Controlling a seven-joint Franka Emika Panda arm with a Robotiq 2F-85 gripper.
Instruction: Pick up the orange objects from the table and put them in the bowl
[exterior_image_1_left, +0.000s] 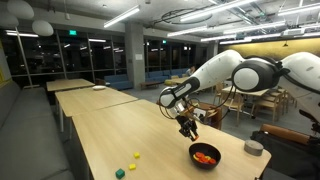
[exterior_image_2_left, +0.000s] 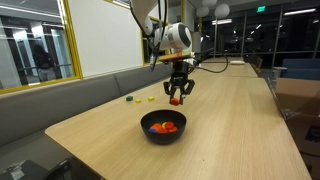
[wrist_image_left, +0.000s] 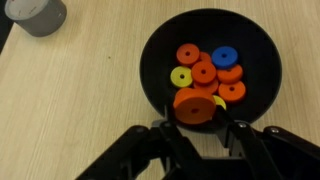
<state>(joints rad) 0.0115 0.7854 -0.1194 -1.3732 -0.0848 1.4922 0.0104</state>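
While it hangs over the pale table (exterior_image_1_left: 110, 130), the end effector (wrist_image_left: 197, 118) is closed on one orange disc (wrist_image_left: 195, 106), its dark fingers (wrist_image_left: 232, 128) pressing the disc from both sides. In both exterior views the same disc shows as a small orange spot (exterior_image_2_left: 177, 98) pinched at the tips of the end effector (exterior_image_1_left: 188, 126), clear of the table top.

The black bowl (wrist_image_left: 262, 90) stands on the table below the end effector, not touching it. In the wrist view it fills the area just past the fingertips, and the held disc lies over its near rim. In an exterior view the bowl (exterior_image_1_left: 204, 164) sits just under the tips and slightly to one side. Inside it, past the held disc, lie several more orange discs (wrist_image_left: 204, 72), some overlapping. With them are a blue disc (wrist_image_left: 224, 56) and, nearer the fingers, two yellow discs.

A small grey container (wrist_image_left: 35, 15) stands on the table well apart from the end effector, beyond the bowl and off to the side in the wrist view. In an exterior view, a few small yellow pieces (exterior_image_1_left: 135, 155) and a green piece (exterior_image_1_left: 120, 173) lie on the table well away from the end effector, off to one side.
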